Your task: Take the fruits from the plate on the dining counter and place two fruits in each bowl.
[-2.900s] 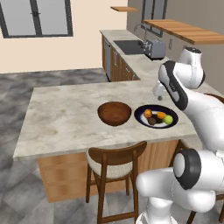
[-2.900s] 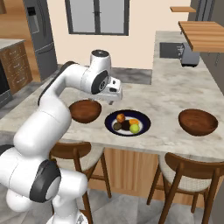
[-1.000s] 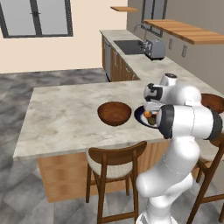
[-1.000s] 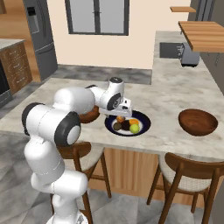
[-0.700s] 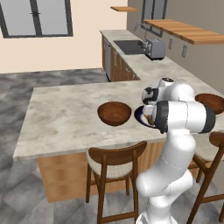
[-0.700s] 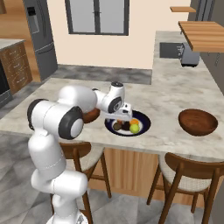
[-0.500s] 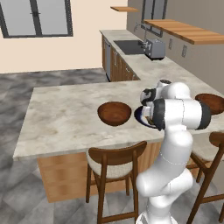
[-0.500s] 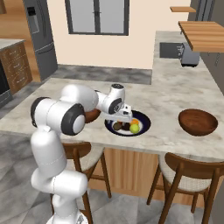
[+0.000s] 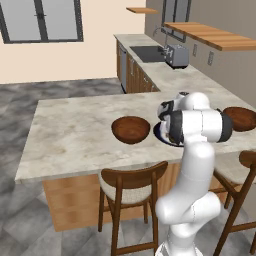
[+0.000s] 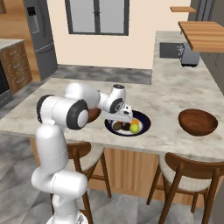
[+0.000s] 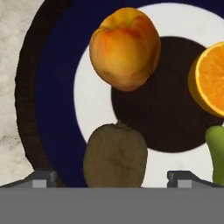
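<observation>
My gripper point(image 11: 113, 177) is open and hangs low over the navy plate point(image 11: 57, 87) on the dining counter point(image 10: 175, 100). The brownish-green fruit point(image 11: 116, 155) lies between my fingertips point(image 11: 41, 177) with a gap on each side. Beyond it lies the red fruit point(image 11: 124, 48), with the orange fruit point(image 11: 212, 83) and the yellow-green fruit point(image 11: 216, 153) at the right edge. In the right base view my gripper point(image 10: 124, 118) stands over the plate point(image 10: 144, 120). One brown bowl point(image 9: 131, 129) sits left of the plate, the other bowl point(image 10: 197, 121) well to its right.
Wooden stools point(image 9: 131, 182) point(image 10: 188, 175) stand at the counter's near edge. A toaster point(image 9: 177, 55) and a sink point(image 9: 147, 52) are on the worktop behind. My own arm point(image 9: 197, 125) hides most of the plate in the left base view.
The hand has come down a little closer to the plate and its fruits. Its jaws have stayed wide, and the fruits and bowls have not moved.
</observation>
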### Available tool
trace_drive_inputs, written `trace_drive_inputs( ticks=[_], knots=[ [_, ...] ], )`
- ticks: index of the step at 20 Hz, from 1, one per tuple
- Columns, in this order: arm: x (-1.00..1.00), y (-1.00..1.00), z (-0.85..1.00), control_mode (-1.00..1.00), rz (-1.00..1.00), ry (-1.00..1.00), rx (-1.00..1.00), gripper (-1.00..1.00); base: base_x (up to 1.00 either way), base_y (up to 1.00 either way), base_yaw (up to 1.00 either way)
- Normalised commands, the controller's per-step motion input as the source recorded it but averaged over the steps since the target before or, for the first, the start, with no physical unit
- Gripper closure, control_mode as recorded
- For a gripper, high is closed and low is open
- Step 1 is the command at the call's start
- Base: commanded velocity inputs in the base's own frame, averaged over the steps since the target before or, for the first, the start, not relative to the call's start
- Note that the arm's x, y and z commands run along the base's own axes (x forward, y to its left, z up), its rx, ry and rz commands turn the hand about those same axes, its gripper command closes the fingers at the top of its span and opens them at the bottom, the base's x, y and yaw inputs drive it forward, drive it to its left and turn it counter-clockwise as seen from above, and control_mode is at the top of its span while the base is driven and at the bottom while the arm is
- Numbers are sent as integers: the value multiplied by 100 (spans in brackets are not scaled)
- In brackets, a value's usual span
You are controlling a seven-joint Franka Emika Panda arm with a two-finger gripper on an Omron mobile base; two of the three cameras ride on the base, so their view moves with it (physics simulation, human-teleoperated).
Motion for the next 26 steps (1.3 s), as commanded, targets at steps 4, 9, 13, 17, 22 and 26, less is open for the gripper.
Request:
trace_drive_inputs(
  ticks=[4, 9, 13, 17, 22, 26],
  knots=[
    [2, 0, -19, -100, 0, 4, 0, -100, 0, 0, 0],
    [0, 0, 0, -100, 0, 0, 0, -100, 0, 0, 0],
    [0, 0, 0, -100, 0, 0, 0, -100, 0, 0, 0],
    [0, 0, -15, -100, 0, 0, 0, -100, 0, 0, 0],
    [0, 0, -19, -100, 0, 0, 0, -100, 0, 0, 0],
    [0, 0, -4, -100, 0, 0, 0, 100, 0, 0, 0]
  ],
)
